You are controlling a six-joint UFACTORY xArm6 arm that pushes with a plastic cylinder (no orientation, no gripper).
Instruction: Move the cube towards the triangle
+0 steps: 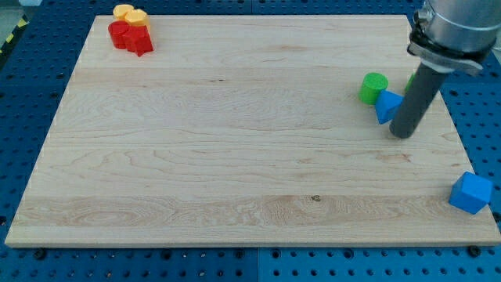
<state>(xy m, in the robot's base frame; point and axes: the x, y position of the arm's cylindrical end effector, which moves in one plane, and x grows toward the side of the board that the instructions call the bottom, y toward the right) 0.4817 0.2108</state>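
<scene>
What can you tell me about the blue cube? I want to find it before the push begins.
The blue cube is a small, solid-looking, evenly blue block, turned so a corner faces the camera. It rests at the board's lower right corner, right at the edge, touching no other block. My tip is well above it in the view, beside the blue triangle, not in contact with the cube.

1. Pale wooden board table (235,141) with lengthwise grain; small dark knot near the view's bottom centre.
2. Blue perforated metal base (31,94) surrounds it on all sides.
3. Lighting even, shadows soft.
</scene>
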